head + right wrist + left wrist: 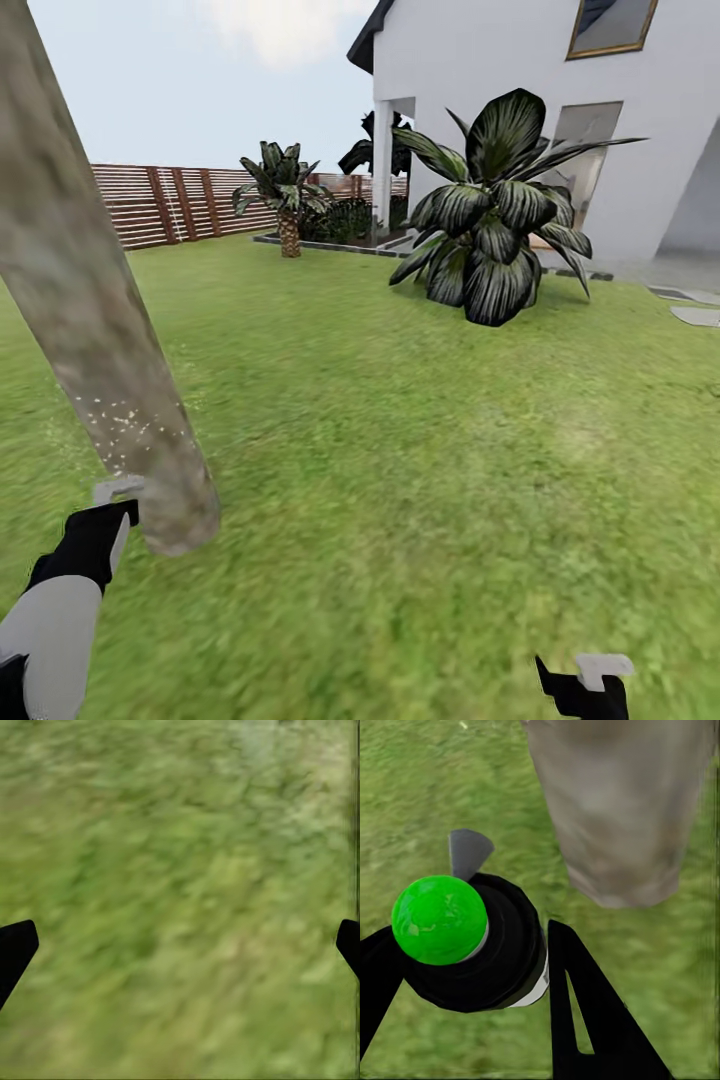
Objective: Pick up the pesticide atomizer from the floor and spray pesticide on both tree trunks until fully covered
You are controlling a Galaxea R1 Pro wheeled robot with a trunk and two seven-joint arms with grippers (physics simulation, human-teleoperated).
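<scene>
left pincer [472,967] clamped around a held object, right pincer [180,952] wide apart, low

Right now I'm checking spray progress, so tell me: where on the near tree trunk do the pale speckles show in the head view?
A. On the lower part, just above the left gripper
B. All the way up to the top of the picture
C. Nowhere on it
A: pale specks dot the tree trunk low down, just above the left gripper, which holds the pesticide atomizer; the bark higher up looks plain.
</scene>
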